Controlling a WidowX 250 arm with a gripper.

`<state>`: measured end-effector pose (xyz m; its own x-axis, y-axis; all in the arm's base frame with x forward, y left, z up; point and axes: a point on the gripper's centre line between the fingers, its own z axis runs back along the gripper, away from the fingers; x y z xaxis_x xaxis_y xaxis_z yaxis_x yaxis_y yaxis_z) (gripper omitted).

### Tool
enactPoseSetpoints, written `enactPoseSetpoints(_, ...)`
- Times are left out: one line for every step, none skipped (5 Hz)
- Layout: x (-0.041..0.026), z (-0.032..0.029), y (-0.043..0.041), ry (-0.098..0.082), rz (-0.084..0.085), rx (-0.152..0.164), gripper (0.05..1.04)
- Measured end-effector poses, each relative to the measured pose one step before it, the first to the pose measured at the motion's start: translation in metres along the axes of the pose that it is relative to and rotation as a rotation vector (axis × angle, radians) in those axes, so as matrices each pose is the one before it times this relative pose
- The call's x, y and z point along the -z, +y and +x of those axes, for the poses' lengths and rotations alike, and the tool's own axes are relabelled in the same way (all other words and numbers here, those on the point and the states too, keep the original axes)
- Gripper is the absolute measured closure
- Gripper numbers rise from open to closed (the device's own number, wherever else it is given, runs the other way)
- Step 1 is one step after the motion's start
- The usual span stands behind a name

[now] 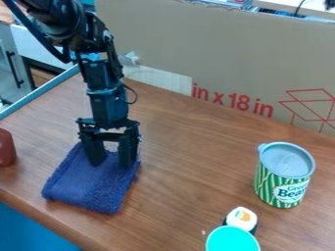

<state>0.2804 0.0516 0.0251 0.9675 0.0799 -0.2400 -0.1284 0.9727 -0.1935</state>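
Black gripper (112, 163) with fingers (96, 153) apart, tips down at the fuzzy blue cloth (88, 188), on a brown wooden table (186, 152), green striped can (275, 188) on the view's right side, toy sushi (242, 218) and round teal thing (232, 240) nearby, big cardboard (222, 54) behind.

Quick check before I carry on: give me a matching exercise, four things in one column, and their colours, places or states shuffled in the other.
1. Cloth
2. Can
3. Sushi piece
4. Gripper

A. White top with an orange patch
B. Black, fingers apart
C. Dark blue, lying at the gripper's fingertips
D. Green and yellow stripes, standing upright

Right pairs: 1-C, 2-D, 3-A, 4-B
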Motion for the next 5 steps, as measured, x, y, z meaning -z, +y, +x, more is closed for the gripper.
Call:
enactPoseSetpoints(-0.00082, -0.00171, 0.00145, 0.0189, 0.0117, 0.0006, 0.083)
enactPoseSetpoints(-0.01347, -0.00843, -0.00181, -0.0079, 0.0406, 0.0013, 0.083)
enactPoseSetpoints(-0.03561, -0.00941, -0.01482, -0.0723, 0.0879, 0.0512, 0.083)
enactPoseSetpoints(-0.02839, -0.00930, -0.00814, -0.0773, 0.0596, 0.0176, 0.083)
enactPoseSetpoints(-0.00586, -0.00588, -0.01456, 0.0260, 0.0430, 0.0334, 0.083)
